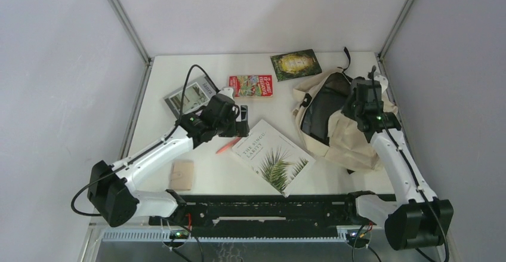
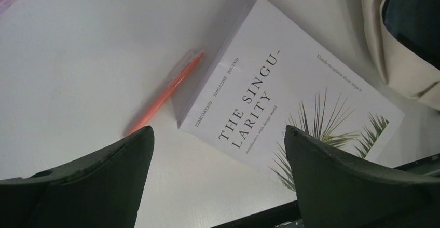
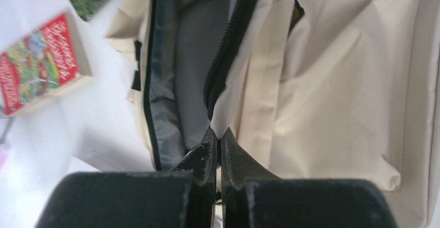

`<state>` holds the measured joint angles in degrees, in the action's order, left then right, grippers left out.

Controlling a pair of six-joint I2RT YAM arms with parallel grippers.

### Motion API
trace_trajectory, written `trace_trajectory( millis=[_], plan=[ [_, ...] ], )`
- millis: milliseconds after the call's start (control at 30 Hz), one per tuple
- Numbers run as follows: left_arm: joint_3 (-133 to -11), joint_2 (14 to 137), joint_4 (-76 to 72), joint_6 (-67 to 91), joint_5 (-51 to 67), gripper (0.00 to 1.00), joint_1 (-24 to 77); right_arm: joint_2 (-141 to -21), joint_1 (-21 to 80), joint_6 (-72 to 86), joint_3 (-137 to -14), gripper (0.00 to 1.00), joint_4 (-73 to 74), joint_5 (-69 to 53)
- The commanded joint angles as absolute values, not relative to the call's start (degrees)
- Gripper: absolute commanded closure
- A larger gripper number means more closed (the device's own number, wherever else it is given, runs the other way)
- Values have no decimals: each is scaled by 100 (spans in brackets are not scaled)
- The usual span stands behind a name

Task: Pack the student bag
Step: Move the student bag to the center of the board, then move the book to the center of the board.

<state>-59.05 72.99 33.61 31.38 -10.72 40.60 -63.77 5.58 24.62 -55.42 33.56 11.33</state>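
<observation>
The cream student bag lies at the right of the table, its main zip open on dark lining. My right gripper is shut on the bag's cream flap edge beside the black zipper and holds the mouth open. My left gripper is open and empty, hovering over the near-left corner of a white magazine titled "The Singularity". An orange pen lies against the magazine's left edge. In the top view the left gripper sits just left of the magazine.
A red book, a green book and a grey book lie along the back. A small tan notebook lies near the left arm. A black rail runs along the near edge.
</observation>
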Motion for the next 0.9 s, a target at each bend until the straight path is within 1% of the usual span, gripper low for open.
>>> trace_trajectory(
  millis=[0,33,67,133,200,233,267,300,400,500,600,700,867],
  plan=[
    [-6352,7408,3381,3363,-1051,0,3865,-6158,520,2616,-5625,91,2385,1058],
    [-6336,7393,3390,3403,-1061,0,3806,-6285,514,2639,-5634,82,2307,1029],
    [-6308,7368,3405,3449,-1074,0,3731,-6457,510,2645,-5682,67,2306,950],
    [-6271,7297,3510,3469,-1188,0,3587,-6919,522,2789,-5973,43,2642,851],
    [-6276,7218,3756,3387,-1549,0,3500,-7081,625,2803,-6158,31,2871,741],
    [-6277,7185,3924,3359,-1756,0,3458,-7043,721,2782,-6164,23,2882,768],
    [-6269,7155,4075,3331,-1919,0,3405,-6976,845,2709,-6161,17,2890,821],
    [-6236,7130,4202,3306,-1995,0,3345,-6877,1035,2624,-6163,15,2887,844],
    [-6027,7003,4359,3178,-1819,1,3285,-6592,1490,2477,-6156,14,3003,753],
    [-5662,6823,4305,3164,-1121,6,3295,-6341,1999,2436,-5983,14,3238,612],
    [-5176,6657,3959,3265,-303,10,3374,-6118,2390,2588,-5546,15,3482,345],
    [-4775,6694,3557,3479,33,12,3559,-5945,2542,2918,-5058,15,3717,108],
    [-4660,7238,2939,3922,567,12,3674,-5604,2564,3354,-4410,16,3973,-149]
  ],
)
